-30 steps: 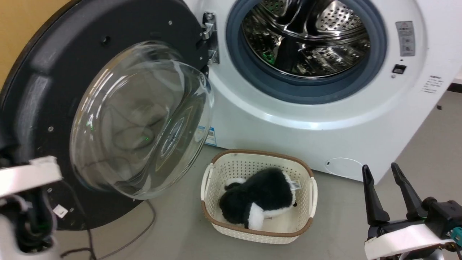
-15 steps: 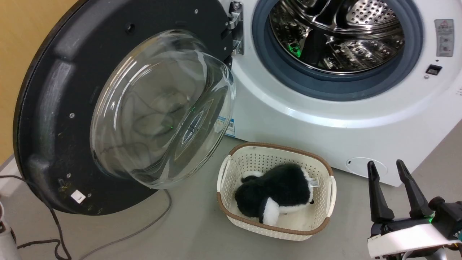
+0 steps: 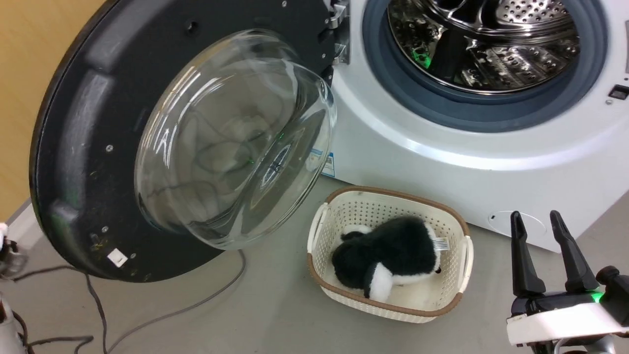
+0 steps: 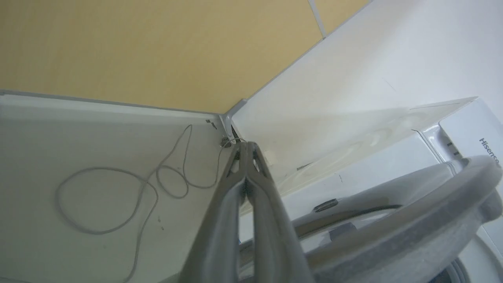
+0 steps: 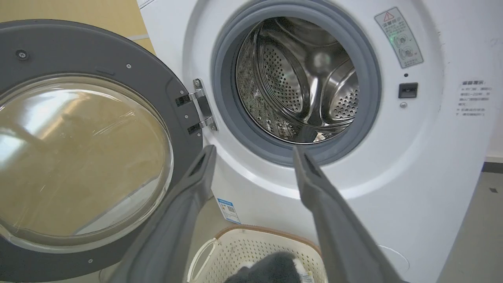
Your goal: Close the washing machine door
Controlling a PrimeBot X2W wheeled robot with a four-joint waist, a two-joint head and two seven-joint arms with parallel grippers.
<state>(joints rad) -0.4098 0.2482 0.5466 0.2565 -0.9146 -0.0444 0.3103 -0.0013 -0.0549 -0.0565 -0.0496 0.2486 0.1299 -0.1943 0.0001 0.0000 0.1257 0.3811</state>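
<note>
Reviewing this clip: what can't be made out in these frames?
Blue label print: too small, head view.
Plush toy: cut by bottom edge, right wrist view, between right claw fingers.
Left claw contact with washing machine door: left wrist view, its own fingers hide it.
Washing machine top: cut off by head view's upper edge.
</note>
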